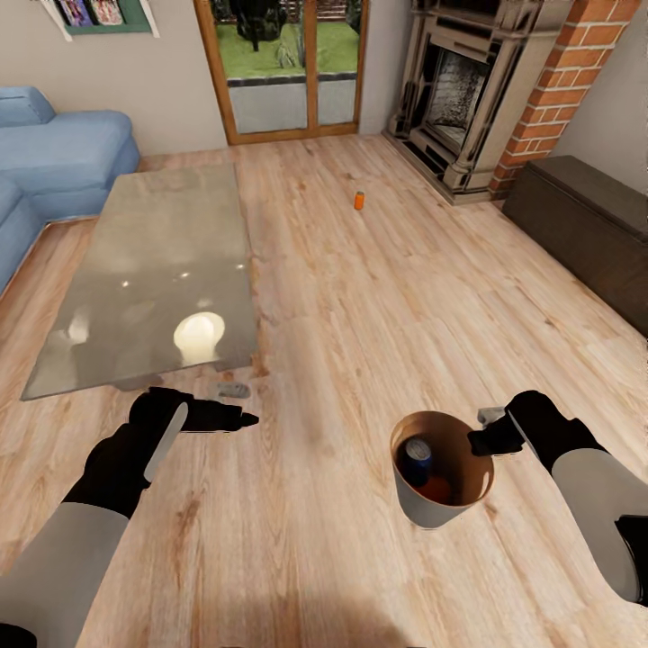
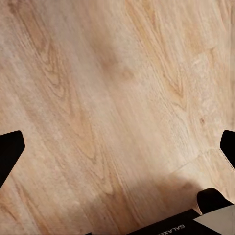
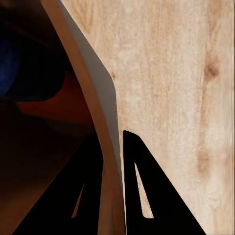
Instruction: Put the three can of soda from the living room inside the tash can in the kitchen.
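Right wrist view: right gripper (image 3: 113,183) pinches trash can (image 3: 105,117) rim; left gripper (image 1: 236,418) spread.

Wood-grain floor (image 1: 378,297) — matt, glossy glass table (image 1: 162,270), brick chimney (image 1: 558,81)

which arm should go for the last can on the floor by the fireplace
Probably the left. The left gripper is empty and open over bare floor, while the right gripper is shut on the trash can's rim. The orange can stands far ahead of both.
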Available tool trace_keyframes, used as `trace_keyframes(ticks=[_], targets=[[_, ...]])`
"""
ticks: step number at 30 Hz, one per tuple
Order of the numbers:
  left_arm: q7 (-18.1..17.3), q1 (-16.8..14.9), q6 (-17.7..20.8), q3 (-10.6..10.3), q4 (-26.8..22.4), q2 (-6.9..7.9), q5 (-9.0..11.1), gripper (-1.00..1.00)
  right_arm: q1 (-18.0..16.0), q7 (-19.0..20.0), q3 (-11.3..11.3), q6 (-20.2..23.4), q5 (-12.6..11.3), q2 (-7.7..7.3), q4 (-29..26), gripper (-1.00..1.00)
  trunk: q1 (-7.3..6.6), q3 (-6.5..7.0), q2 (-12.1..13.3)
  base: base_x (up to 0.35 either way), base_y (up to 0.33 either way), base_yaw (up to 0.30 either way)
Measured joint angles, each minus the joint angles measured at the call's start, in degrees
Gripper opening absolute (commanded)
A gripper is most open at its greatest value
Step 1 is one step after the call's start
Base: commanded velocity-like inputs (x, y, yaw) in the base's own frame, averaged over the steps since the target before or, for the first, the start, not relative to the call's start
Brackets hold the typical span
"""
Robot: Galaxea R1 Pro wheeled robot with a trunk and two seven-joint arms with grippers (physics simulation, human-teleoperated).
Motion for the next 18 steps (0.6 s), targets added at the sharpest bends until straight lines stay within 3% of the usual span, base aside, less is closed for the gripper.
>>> trace_keyframes(ticks=[18], targets=[[0.0,0.0,0.0,0.0,0.1,-0.01,0.0,1.00,0.0,-0.1,0.0,0.0,-0.1,0.18,0.0,-1.00,0.00,1.32,0.0,0.269,-0.210,0.000]])
